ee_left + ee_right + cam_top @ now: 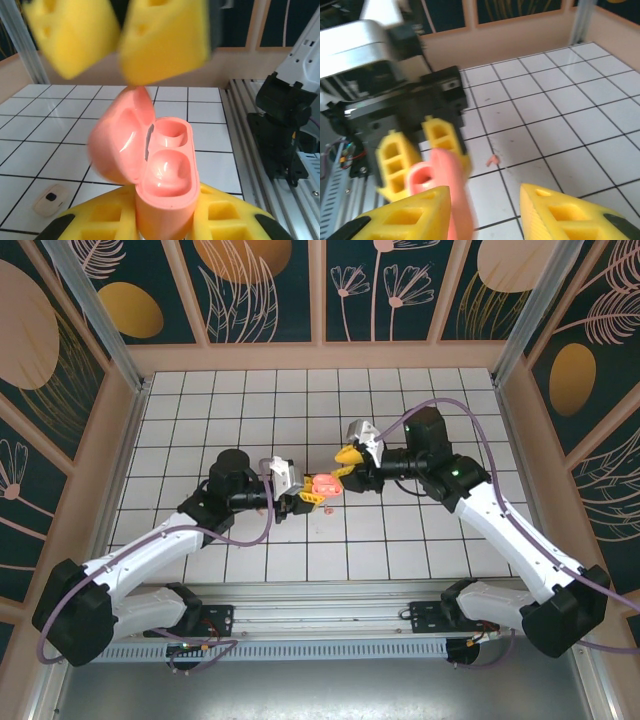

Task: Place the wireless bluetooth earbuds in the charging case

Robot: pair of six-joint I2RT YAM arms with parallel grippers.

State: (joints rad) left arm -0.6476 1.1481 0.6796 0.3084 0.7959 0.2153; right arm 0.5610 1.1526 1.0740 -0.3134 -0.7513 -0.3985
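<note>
Currently left gripper (pixel 303 497) jaws clamp the open, empty charging case (pixel 165 170); right gripper (pixel 485 212) jaws stand apart.

Overhead cam was bright and evenly lit. The white tiled tabletop (pixel 350 550) only had soft shadows under the arms, and everything looked sharp. Left wrist cam had the pink charging case (pixel 167 170) crisp, with shiny highlights in its wells, but the right pincer (pixel 112 70) up top was a blurry yellow smear. Right wrist cam was soft all over, with the case and left pincer (pixel 419 150) smeared, plus pale glare on the far tiles.
</note>
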